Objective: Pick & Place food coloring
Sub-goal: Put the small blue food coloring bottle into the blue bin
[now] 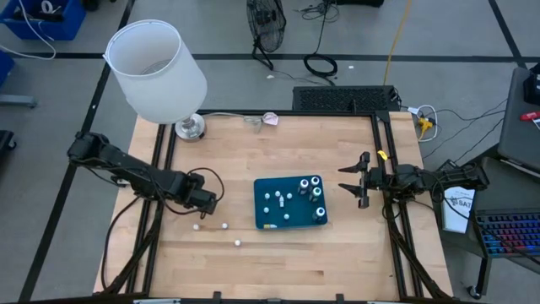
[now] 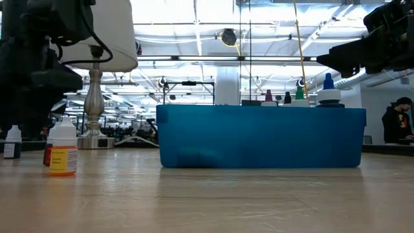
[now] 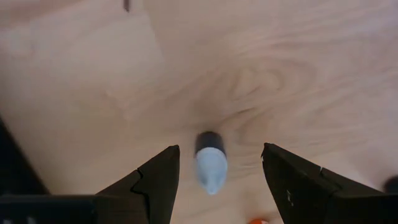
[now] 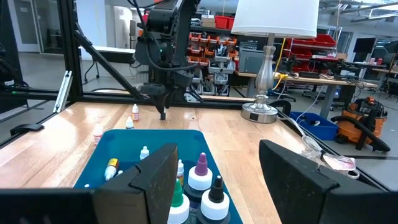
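Three small white-capped food coloring bottles (image 1: 224,225) stand on the bare wood near the table's near-left part; in the low view all three of them show, one with an orange label (image 2: 63,150). Several more bottles (image 4: 200,177) stand in the blue tray (image 1: 268,218). My left gripper (image 1: 207,203) hovers open above the loose bottles, pointing down. In the left wrist view a white-tipped dark bottle (image 3: 210,160) shows between its fingers (image 3: 221,149), untouched. My right gripper (image 1: 354,179) waits open, in the air to the right of the tray.
A white-shaded lamp (image 1: 159,69) stands on a metal foot (image 1: 189,127) at the far-left corner. Small clutter (image 1: 263,120) lies at the far edge. Bare wood (image 1: 278,270) runs between the tray and the near edge. A person (image 2: 394,123) shows in the room behind.
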{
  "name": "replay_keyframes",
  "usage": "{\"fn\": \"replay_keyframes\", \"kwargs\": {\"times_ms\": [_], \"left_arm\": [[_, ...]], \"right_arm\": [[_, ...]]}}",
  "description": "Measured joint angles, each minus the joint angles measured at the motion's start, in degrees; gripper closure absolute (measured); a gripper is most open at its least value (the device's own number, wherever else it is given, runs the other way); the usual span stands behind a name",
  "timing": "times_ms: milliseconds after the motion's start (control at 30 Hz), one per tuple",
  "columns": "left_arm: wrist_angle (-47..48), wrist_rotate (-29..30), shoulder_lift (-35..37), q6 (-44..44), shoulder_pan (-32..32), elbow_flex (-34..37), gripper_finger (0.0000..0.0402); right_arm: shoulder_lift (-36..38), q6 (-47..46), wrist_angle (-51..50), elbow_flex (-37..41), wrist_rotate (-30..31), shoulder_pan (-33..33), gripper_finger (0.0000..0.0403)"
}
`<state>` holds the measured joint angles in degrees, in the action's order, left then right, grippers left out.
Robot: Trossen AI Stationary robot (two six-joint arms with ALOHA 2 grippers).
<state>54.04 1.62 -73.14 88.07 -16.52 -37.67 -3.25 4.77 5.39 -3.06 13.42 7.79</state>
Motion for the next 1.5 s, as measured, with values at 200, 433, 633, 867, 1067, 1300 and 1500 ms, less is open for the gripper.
{"fn": "replay_keyframes", "kwargs": {"times_ms": [200,433,633,867,1067,1300,1500], "left_arm": [[-1.1,-0.45,-0.02,0.92,-0.51,1.59,0.0172],[-1.16,-0.14,-0.02,0.83,-0.5,1.6,0.0172],[-1.16,-0.11,-0.02,0.83,-0.5,1.59,0.0184],[-1.16,-0.15,-0.02,0.85,-0.5,1.59,0.0265],[-1.16,-1.64,-0.02,0.96,-0.5,1.57,0.0321],[-1.16,-1.61,-0.02,0.94,-0.5,1.55,0.0318],[-1.25,-3.5,-0.02,0.92,-0.5,1.55,0.0267]], "right_arm": [[0.0,0.0,0.0,-0.01,0.0,0.01,0.019],[0.0,0.01,0.0,0.0,0.01,0.01,0.019],[0.0,-0.01,0.0,-0.01,0.01,0.0,0.019],[0.0,0.01,0.0,-0.01,0.0,0.01,0.019],[0.0,0.01,0.0,-0.01,0.01,0.02,0.019],[0.0,0.01,0.0,-0.01,0.01,0.0,0.019],[0.0,0.0,0.0,-0.01,0.01,0.0,0.019]]}}
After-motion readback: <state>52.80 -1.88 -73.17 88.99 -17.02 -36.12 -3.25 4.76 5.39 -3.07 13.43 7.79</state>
